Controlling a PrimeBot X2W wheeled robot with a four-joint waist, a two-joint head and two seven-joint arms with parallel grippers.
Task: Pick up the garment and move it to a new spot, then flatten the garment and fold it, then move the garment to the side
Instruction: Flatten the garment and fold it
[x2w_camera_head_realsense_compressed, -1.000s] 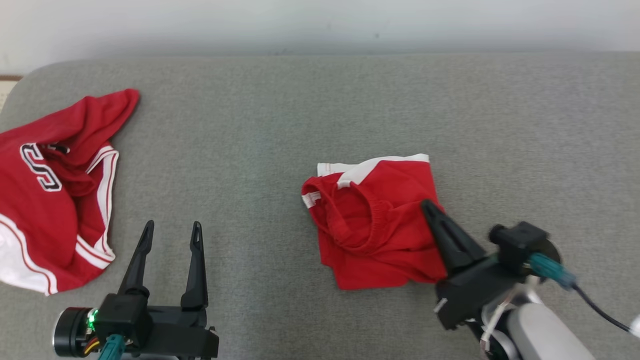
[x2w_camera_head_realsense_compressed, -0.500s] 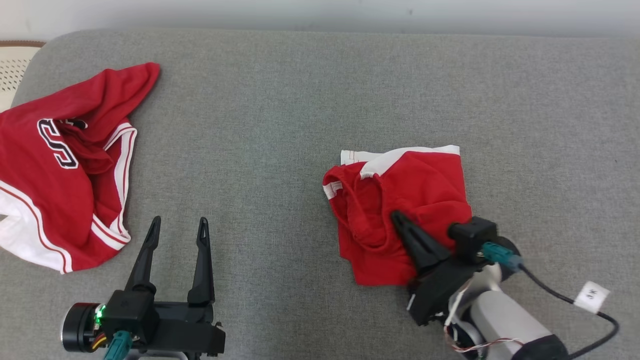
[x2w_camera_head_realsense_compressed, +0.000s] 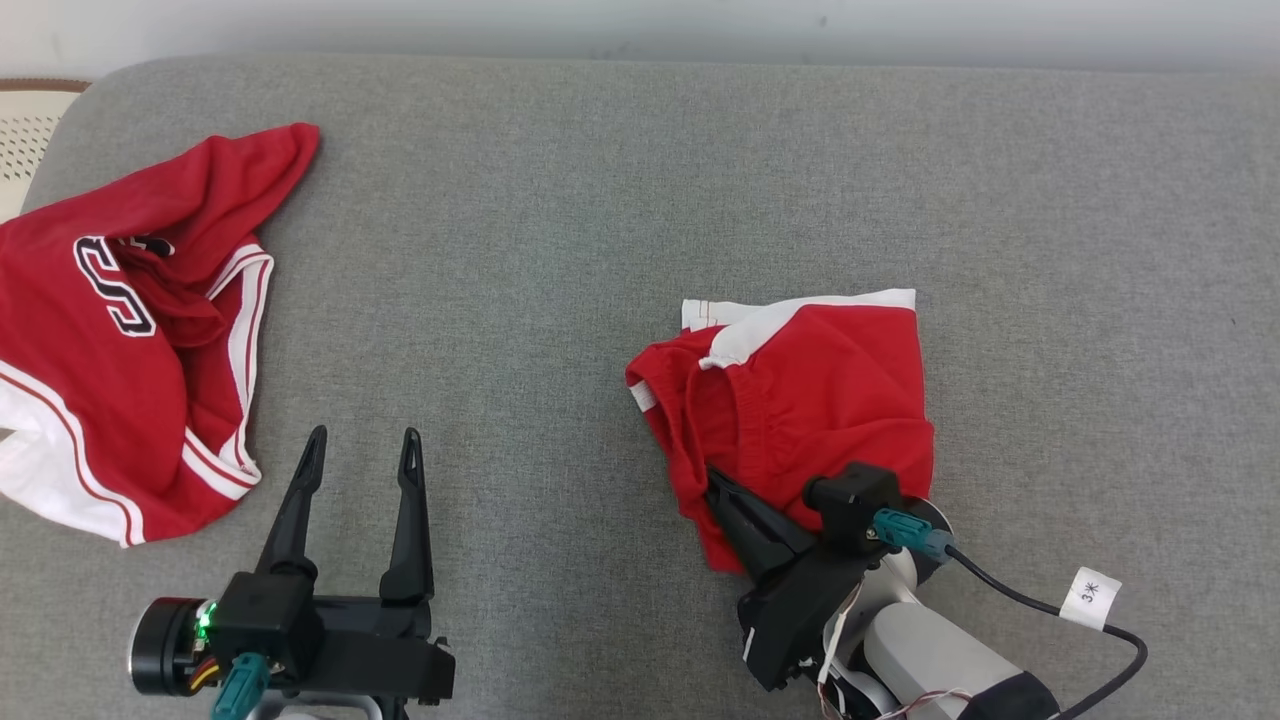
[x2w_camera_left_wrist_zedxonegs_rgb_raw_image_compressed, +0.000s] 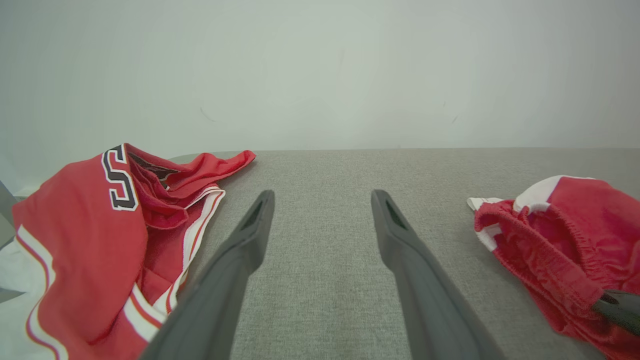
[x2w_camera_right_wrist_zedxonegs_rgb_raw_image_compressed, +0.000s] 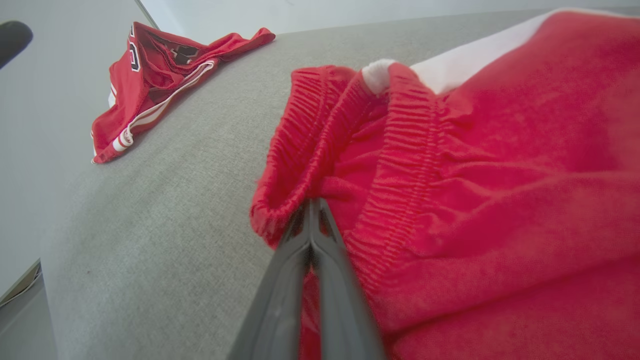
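**Head view.**
- Item: garment (x2w_camera_head_realsense_compressed: 800, 400), red shorts with white trim, lying in a compact, near-square bundle on the grey cushion (x2w_camera_head_realsense_compressed: 560, 200), at about 4 o'clock from the middle of the view.
  - Orientation: the white band lies along the 12 o'clock edge. The elastic waistband runs roughly 12 to 6 and its opening faces 9 o'clock. The bundle is too near square to give a clear long axis.
- Right gripper (x2w_camera_head_realsense_compressed: 715, 478): comes in from 5 o'clock with its jaws pressed together and its tip on the bundle's 7 o'clock corner. This reads as a press or drag on the cloth, probably to shift or smooth it.
- Left gripper (x2w_camera_head_realsense_compressed: 365, 440): at 7 o'clock, spread wide and empty, well apart from the shorts. It is probably parked clear of the work.
- Second item: red jersey (x2w_camera_head_realsense_compressed: 130, 330), crumpled at 9 o'clock and untouched.

**Left wrist view.**
- Left gripper (x2w_camera_left_wrist_zedxonegs_rgb_raw_image_compressed: 320, 197): its splayed fingers frame bare cushion.
- The jersey (x2w_camera_left_wrist_zedxonegs_rgb_raw_image_compressed: 90, 240) lies at 8 o'clock.
- The garment (x2w_camera_left_wrist_zedxonegs_rgb_raw_image_compressed: 550, 235) lies at 4 o'clock, its waistband ruffle turned toward the camera.

**Right wrist view.**
- Right gripper (x2w_camera_right_wrist_zedxonegs_rgb_raw_image_compressed: 311, 205): its closed tip is tucked under the gathered waistband fold of the garment (x2w_camera_right_wrist_zedxonegs_rgb_raw_image_compressed: 475, 150).
- Whether a pinch of cloth sits between the fingers cannot be told.
- The jersey (x2w_camera_right_wrist_zedxonegs_rgb_raw_image_compressed: 165, 70) lies at 11 o'clock.
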